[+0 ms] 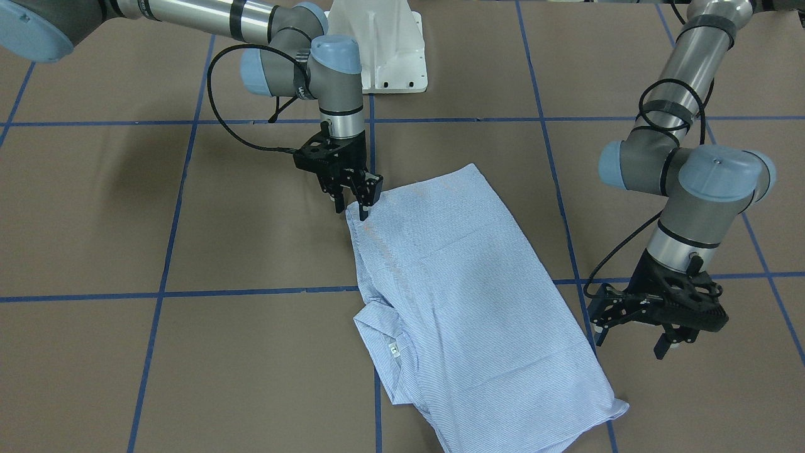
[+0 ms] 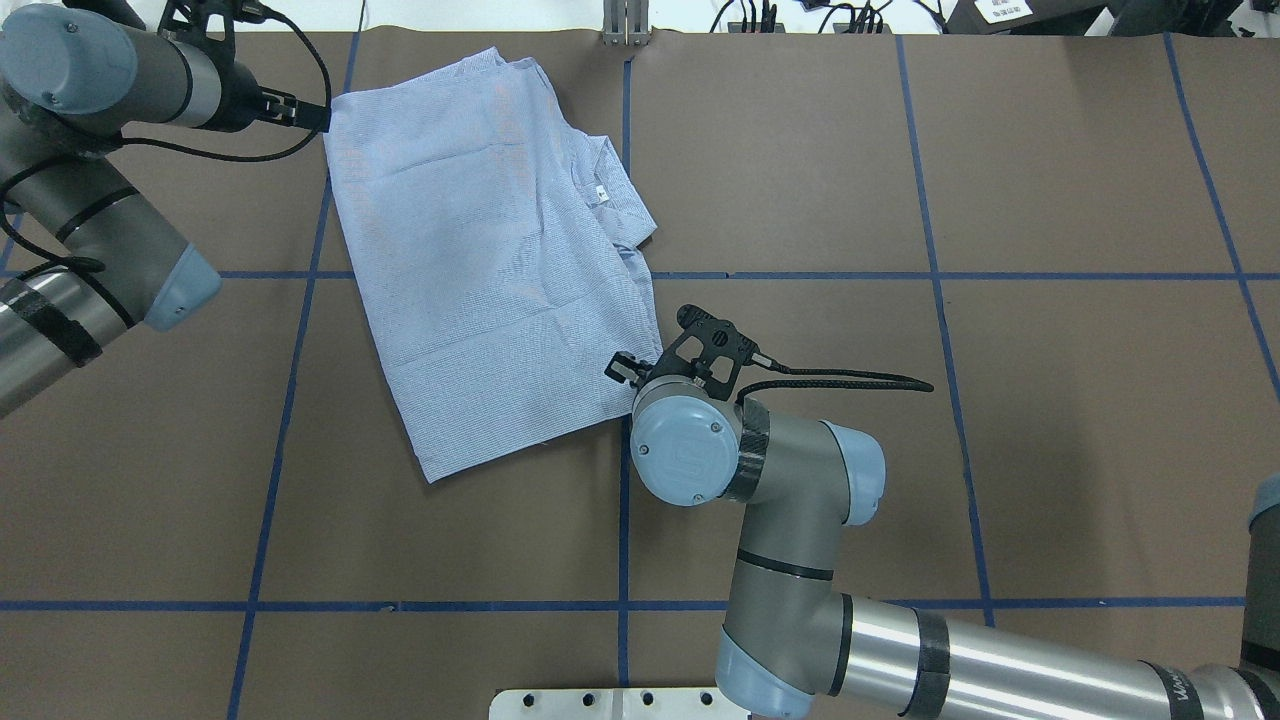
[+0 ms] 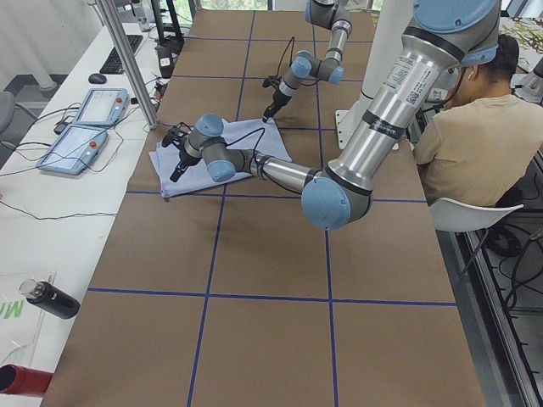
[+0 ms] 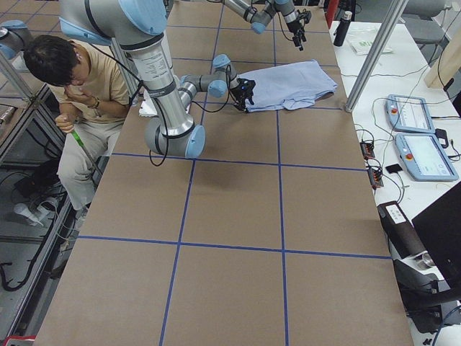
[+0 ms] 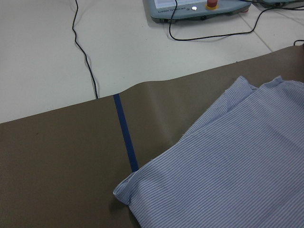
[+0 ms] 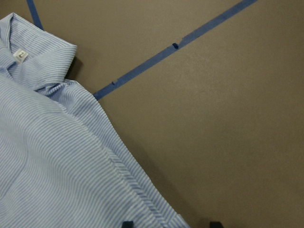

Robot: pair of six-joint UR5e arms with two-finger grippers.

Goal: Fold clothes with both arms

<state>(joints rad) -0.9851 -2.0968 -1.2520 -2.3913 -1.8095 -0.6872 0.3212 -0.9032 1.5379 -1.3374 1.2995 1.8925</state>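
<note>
The light blue striped shirt (image 1: 465,283) lies folded into a rough rectangle on the brown table, seen in the overhead view as the shirt (image 2: 480,250). Its collar with a small white label (image 1: 394,350) sticks out on one side. My right gripper (image 1: 352,211) is open and points down at the shirt's corner nearest the robot base. In the right wrist view the two fingertips (image 6: 127,223) stand wide apart with the shirt's edge (image 6: 142,194) between them. My left gripper (image 1: 631,343) hangs open just beside the shirt's long edge, near its far corner (image 5: 128,190), holding nothing.
Blue tape lines (image 1: 188,293) grid the brown table cover. The white pedestal base (image 1: 383,50) stands behind the shirt. A white side table carries teach pendants (image 3: 85,127) and cables, with bottles (image 3: 47,298) at one end. A person (image 4: 79,94) sits beside the robot.
</note>
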